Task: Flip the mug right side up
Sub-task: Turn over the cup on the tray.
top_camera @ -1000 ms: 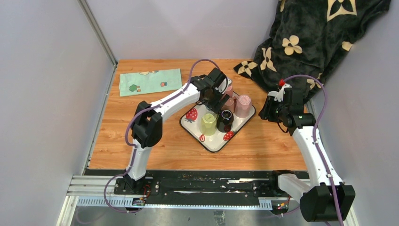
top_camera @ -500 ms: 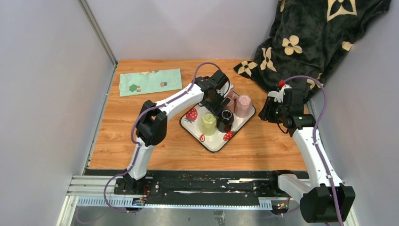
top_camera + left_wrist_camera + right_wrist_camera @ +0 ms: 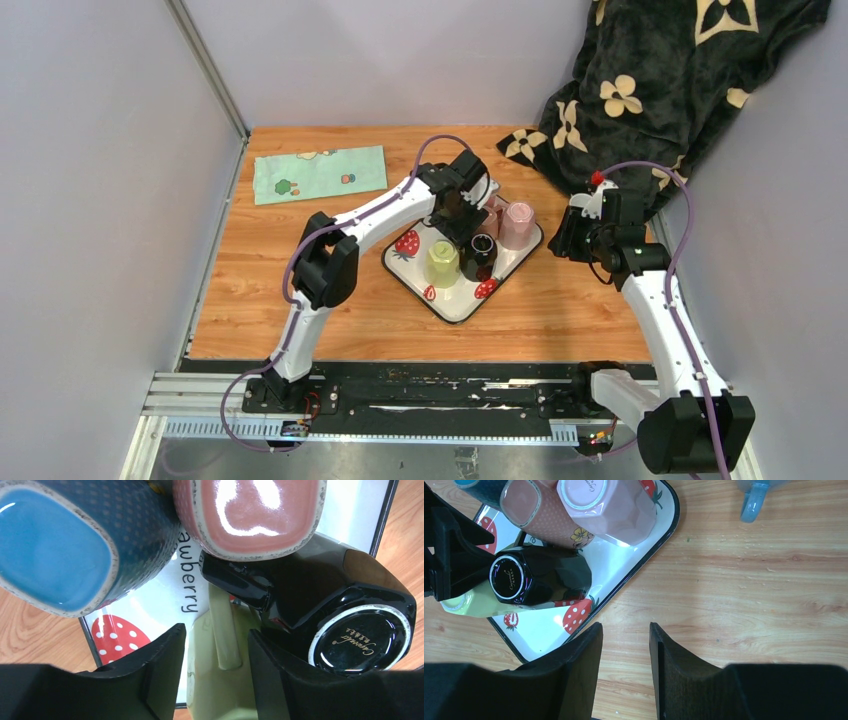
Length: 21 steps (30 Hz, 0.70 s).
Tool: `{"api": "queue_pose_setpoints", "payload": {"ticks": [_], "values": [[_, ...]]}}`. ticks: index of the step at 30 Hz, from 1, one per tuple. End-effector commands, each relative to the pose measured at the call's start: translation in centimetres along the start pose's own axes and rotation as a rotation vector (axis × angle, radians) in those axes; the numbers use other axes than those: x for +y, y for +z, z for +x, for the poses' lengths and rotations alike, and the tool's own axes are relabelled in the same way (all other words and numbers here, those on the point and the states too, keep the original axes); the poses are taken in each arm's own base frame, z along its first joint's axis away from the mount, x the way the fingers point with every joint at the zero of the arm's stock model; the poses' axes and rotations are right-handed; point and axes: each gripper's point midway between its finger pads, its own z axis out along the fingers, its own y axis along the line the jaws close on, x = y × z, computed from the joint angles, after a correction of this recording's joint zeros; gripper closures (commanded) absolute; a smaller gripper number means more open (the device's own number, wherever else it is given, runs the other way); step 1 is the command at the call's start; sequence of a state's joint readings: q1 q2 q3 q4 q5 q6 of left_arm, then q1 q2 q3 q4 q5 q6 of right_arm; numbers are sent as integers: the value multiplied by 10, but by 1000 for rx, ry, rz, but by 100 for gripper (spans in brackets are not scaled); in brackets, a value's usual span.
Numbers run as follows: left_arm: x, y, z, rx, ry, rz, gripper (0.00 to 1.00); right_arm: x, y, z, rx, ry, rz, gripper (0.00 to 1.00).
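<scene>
1. Found the yellow-green mug [image 3: 442,262] on the strawberry tray [image 3: 452,303], bottom up, right beside the black mug [image 3: 479,250].
2. Found the left gripper [image 3: 215,632] low over it, jaws apart, with one finger on each side of the handle [image 3: 222,610], clamped on nothing.
3. Found the right gripper [image 3: 624,627] off to the side over the desk [image 3: 734,580], just beside the tray, jaws apart, holding nothing.
4. Judged the job barely begun, with no grip, no lift and no turn yet.
5. Left to do, by the look of it: squeeze the handle, lift, flip, set down mouth up.
6. Noted a tight spot, with the black mug and the pink dotted mug [image 3: 250,515] close by and easy to bump.
</scene>
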State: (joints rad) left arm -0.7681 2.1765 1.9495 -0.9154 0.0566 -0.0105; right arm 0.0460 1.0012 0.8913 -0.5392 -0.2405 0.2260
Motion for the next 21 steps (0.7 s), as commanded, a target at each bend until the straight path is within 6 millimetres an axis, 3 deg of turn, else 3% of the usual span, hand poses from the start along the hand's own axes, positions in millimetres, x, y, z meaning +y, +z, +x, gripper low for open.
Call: {"api": "queue_pose_setpoints", "payload": {"ticks": [1,8,15,21], "values": [[-9,4,3,22,37,40,46,4,2,4,11,-24,-24,56],[-9,4,6,32,50,43,52,5,4,3,15,-22,-28,56],[-10,4,9,43,58,51,66,6,6,3,26,-20,-38,57],[-10,-7,6,25,66,48,71,7,7,3,26,-19,-40,57]]}}
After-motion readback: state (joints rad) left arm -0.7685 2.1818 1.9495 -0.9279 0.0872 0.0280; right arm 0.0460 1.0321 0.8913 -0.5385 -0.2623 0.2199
